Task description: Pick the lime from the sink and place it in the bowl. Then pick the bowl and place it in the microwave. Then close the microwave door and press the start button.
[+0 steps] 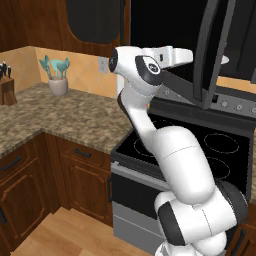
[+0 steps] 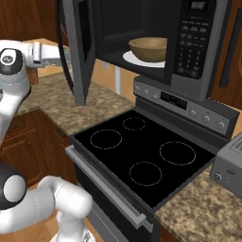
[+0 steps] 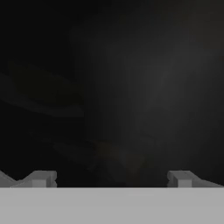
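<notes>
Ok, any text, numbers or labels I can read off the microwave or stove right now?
Nothing is legible.
Microwave display: pale digits, too blurred to read.
Microwave keypad: rows of buttons with marks too small to read.
Stove control panel: a dark display and knobs, with no readable label.

Granite countertop (image 1: 65, 112) over dark wooden cabinets (image 1: 80, 175) at left, black stove (image 2: 142, 156) centre, wooden floor (image 1: 70, 232) lower left, tan backsplash (image 1: 80, 67) behind.
</notes>
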Tool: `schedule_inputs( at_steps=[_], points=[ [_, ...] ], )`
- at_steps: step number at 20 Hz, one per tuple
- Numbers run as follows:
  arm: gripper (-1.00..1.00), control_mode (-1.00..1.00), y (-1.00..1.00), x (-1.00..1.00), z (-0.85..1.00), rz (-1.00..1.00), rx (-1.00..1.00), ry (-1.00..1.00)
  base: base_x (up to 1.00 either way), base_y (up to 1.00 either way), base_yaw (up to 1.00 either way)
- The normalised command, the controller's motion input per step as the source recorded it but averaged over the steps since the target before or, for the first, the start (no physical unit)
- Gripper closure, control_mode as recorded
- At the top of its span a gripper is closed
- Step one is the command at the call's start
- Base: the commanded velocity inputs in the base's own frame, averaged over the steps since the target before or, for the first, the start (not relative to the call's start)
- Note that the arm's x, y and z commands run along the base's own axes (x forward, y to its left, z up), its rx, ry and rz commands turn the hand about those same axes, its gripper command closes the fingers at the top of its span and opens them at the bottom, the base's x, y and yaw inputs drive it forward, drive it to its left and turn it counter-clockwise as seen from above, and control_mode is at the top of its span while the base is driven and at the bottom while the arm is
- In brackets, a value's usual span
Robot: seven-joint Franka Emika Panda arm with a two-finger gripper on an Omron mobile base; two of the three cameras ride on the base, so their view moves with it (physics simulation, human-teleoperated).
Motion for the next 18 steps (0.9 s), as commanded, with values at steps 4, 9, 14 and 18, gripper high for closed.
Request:
schedule_inputs(
  at_steps=[4,9,14,18],
  points=[
    [-1.00,-1.00,-0.53,0.54,-0.02,0.11,0.06,0.01,0.00,0.00,0.00],
    [-1.00,-1.00,-0.58,0.49,-0.04,0.13,0.05,0.00,0.00,0.00,0.00],
    [-1.00,-1.00,-0.55,0.55,0.00,0.13,0.04,-0.01,0.00,0.00,0.00],
    [-1.00,-1.00,-0.47,0.39,0.00,0.15,0.10,-0.07,0.00,0.00,0.00]
  ],
)
